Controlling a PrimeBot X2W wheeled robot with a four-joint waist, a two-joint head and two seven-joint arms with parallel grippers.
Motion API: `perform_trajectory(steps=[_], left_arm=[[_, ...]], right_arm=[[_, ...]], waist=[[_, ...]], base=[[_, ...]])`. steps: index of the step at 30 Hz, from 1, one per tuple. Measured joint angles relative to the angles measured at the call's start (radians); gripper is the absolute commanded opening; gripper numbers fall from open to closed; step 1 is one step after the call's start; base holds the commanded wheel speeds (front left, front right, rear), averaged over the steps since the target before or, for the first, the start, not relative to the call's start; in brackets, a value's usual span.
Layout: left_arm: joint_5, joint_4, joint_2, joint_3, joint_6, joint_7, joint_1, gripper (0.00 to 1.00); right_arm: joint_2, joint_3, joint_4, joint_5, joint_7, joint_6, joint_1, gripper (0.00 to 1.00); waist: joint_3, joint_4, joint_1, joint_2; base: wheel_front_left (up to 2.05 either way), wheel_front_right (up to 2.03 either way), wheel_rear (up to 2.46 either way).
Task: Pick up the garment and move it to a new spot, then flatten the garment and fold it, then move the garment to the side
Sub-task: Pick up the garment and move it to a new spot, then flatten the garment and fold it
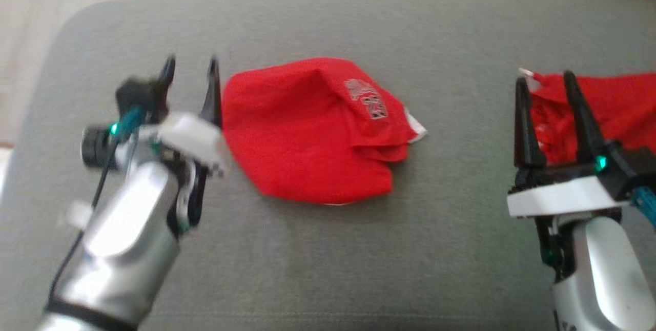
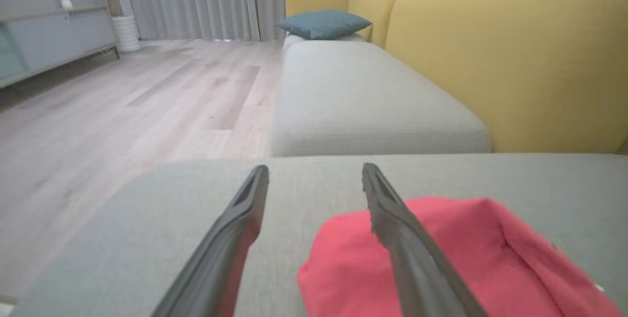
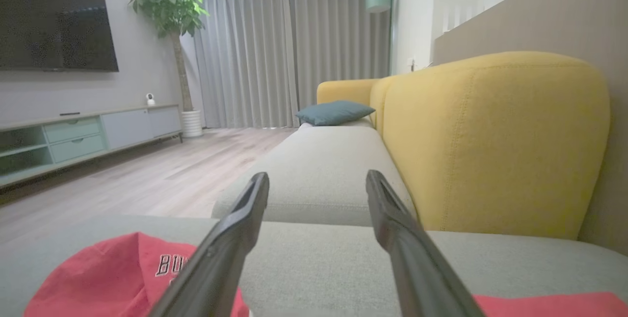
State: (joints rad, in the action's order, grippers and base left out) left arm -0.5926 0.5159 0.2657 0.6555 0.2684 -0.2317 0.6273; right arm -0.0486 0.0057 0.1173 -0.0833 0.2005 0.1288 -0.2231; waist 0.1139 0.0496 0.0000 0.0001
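Observation:
A red garment [image 1: 312,131] with a grey-and-white print lies folded in a compact bundle in the middle of the grey cushion [image 1: 328,259]. My left gripper [image 1: 190,72] stands open just off the garment's left edge, its right finger high above the cushion and nothing between the fingers. The left wrist view shows the open gripper [image 2: 315,170] with the garment [image 2: 466,253] under and to the right of its right finger. My right gripper [image 1: 546,82] is open far to the right of the garment. In the right wrist view the open gripper [image 3: 316,175] has the garment [image 3: 113,277] at lower left.
A second red cloth [image 1: 615,110] lies at the cushion's right edge, under my right gripper's fingers, and appears as the red cloth [image 3: 549,304] in the right wrist view. Beyond are a yellow sofa [image 3: 490,140], a teal pillow [image 2: 324,22] and wooden floor [image 2: 122,111] to the left.

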Motion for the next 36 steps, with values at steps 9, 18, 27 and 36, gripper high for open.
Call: perform_trajectory(steps=[9,18,27,36], left_arm=[[0.057,-0.153,0.069,0.015,0.02,-0.018,-0.262,1.0],[0.182,-0.395,0.024,-0.126,0.064,-0.018,-0.444,1.0],[0.264,-0.415,-0.042,-0.205,-0.014,-0.018,-0.502,1.0],[0.308,-0.372,-0.109,-0.237,-0.084,-0.018,-0.491,1.0]], right_arm=[[0.001,-0.02,0.028,0.013,-0.002,0.0,0.078,1.0],[0.001,-0.013,0.032,-0.005,0.003,0.0,0.132,1.0],[0.001,-0.02,0.066,-0.003,-0.018,0.0,0.133,1.0],[0.001,-0.032,0.275,-0.016,-0.141,0.0,0.031,1.0]], waist=[[-0.05,0.118,0.0,0.0],[-0.084,0.152,0.0,0.0],[-0.075,0.148,0.0,0.0],[-0.005,0.177,0.0,0.0]], base=[[0.0,0.0,0.0],[0.0,0.0,0.0],[0.0,0.0,0.0],[0.0,0.0,0.0]])
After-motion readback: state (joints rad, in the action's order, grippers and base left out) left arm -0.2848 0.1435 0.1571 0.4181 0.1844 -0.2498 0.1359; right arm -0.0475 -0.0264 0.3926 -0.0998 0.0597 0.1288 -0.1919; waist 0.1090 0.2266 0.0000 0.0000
